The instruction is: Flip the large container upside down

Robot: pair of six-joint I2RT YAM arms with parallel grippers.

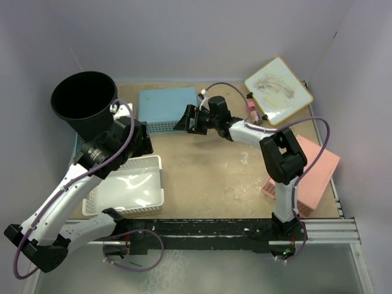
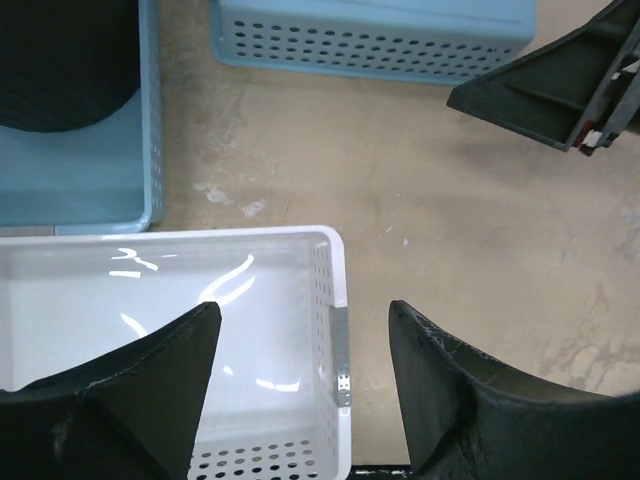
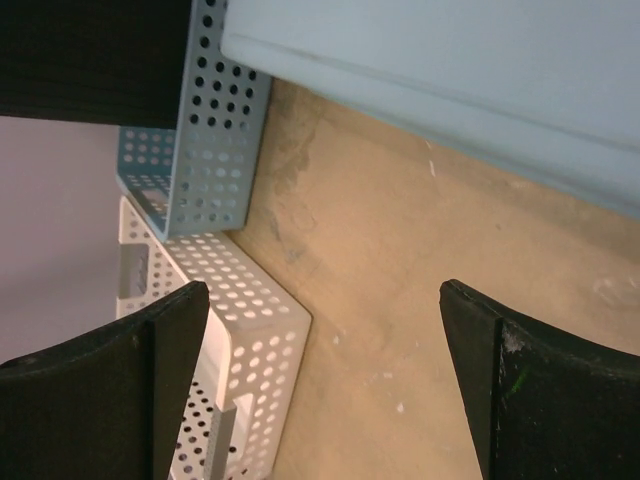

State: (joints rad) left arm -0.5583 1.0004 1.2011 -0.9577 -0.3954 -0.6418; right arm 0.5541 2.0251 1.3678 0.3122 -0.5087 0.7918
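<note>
The large container (image 1: 84, 101) is a tall round black bin standing upright, mouth up, at the far left inside a light blue basket (image 2: 100, 170). Its dark side shows in the left wrist view (image 2: 60, 60) and the right wrist view (image 3: 90, 50). My left gripper (image 1: 144, 142) is open and empty, just right of the bin; in its own view (image 2: 300, 305) it hangs over the right wall of the white basket (image 2: 335, 290). My right gripper (image 1: 180, 121) is open and empty at mid-table, pointing left towards the bin; its own view (image 3: 325, 285) shows bare table between the fingers.
An upturned light blue basket (image 1: 166, 104) lies at the back centre, beside the right gripper. The white basket (image 1: 125, 187) sits front left. A pink basket (image 1: 309, 174) lies upside down at the right. A whiteboard (image 1: 278, 90) and a pink marker (image 1: 251, 110) are back right.
</note>
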